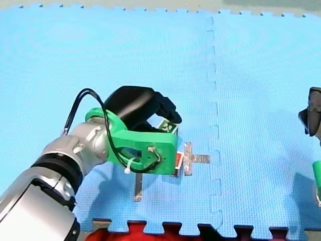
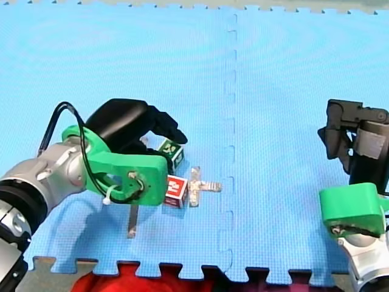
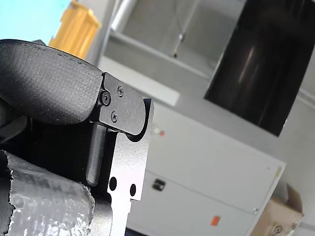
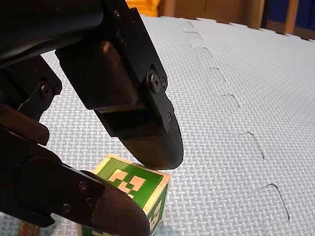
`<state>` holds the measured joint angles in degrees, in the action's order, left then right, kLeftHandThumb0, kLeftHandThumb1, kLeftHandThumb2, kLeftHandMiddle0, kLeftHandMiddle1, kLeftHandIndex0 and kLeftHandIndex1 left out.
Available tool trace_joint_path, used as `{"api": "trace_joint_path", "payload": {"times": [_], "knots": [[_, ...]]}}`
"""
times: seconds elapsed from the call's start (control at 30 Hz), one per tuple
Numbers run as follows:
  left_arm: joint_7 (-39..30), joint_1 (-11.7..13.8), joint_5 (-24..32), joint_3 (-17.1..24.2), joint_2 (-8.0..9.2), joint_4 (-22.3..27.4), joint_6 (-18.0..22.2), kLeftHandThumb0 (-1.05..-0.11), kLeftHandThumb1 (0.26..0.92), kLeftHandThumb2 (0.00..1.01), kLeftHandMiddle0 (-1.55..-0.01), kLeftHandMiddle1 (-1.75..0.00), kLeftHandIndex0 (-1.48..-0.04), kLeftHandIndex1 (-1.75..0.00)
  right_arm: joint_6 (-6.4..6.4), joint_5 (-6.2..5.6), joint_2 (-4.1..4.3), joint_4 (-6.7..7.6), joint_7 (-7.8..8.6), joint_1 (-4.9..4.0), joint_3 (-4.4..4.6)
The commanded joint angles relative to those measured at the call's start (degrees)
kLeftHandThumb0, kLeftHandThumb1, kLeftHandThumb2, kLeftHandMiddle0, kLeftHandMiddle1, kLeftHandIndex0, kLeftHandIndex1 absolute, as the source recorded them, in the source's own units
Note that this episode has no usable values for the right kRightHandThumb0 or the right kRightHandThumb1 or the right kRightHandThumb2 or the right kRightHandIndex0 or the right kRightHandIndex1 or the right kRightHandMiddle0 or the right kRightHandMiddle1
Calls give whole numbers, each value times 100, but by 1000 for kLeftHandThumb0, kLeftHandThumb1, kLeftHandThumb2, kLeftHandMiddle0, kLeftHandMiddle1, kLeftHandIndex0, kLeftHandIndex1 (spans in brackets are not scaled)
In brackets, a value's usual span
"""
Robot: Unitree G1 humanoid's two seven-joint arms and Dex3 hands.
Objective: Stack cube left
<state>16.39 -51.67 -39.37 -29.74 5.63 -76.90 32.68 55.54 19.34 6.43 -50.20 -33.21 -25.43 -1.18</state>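
Observation:
My left hand (image 2: 165, 141) reaches in from the left over the middle of the blue mat (image 2: 273, 73), wearing a green wrist mount. Its black fingers are shut on a green cube (image 2: 172, 152) with a white pattern. The green cube sits just above and behind a red cube (image 2: 175, 190), which stands on the mat by a silver tape cross (image 2: 198, 186); I cannot tell whether the two touch. In the second wrist view one fingertip (image 4: 156, 147) presses the green cube's (image 4: 132, 183) top edge and another lies across its front. My right hand (image 2: 344, 137) hangs at the right edge, holding nothing.
A silver tape strip (image 2: 131, 222) lies on the mat below the left wrist. The mat's toothed seam (image 2: 231, 121) runs front to back through the middle. A red surface (image 2: 121, 283) shows past the mat's front edge.

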Motion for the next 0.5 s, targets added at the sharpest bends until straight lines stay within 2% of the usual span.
{"api": "trace_joint_path", "payload": {"times": [0.0,0.47], "knots": [[-29,-33,-6,-14,39,3,28,-458,800,15,-989,-1746,-1271,-24,-27,-34,-6,40,4,31,-23],[10,-16,6,-15,86,17,113,-461,819,12,-1006,-1746,-1297,-24,-30,-40,-58,45,33,61,-28]]}}
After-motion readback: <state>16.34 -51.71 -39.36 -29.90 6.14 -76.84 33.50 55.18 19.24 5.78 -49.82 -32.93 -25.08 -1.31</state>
